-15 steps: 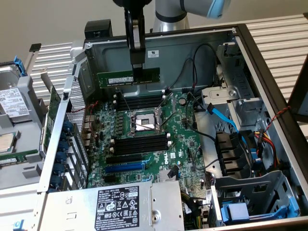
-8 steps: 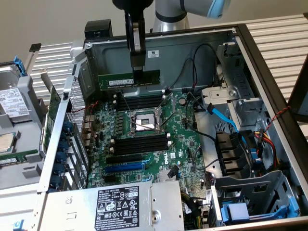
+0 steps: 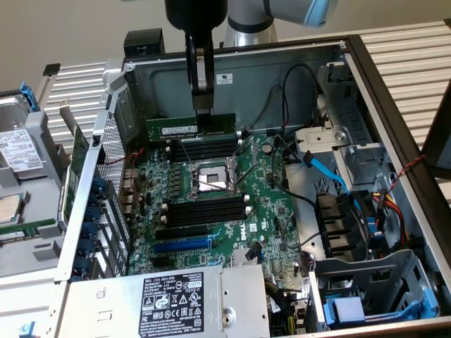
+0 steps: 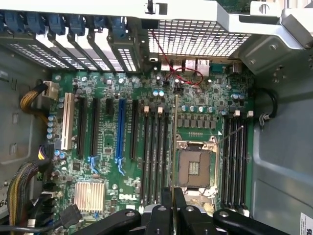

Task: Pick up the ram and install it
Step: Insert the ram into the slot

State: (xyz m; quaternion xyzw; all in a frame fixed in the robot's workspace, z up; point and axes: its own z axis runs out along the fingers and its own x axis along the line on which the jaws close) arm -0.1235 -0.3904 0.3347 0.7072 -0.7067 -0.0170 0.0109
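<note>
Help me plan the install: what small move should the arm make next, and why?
Probably nudge the ram sideways until it sits over one of the slots. The fingers hold it clear above the board, parallel to the slots, but the wrist view shows its edge between them and the socket.

The pincer [image 3: 203, 111] hid part of the ram [image 3: 158, 129] (sticker [image 3: 180, 129] beside it: print too small). From the wrist, its faces were hidden.

"DELL" on the motherboard [image 4: 128, 197]
</note>
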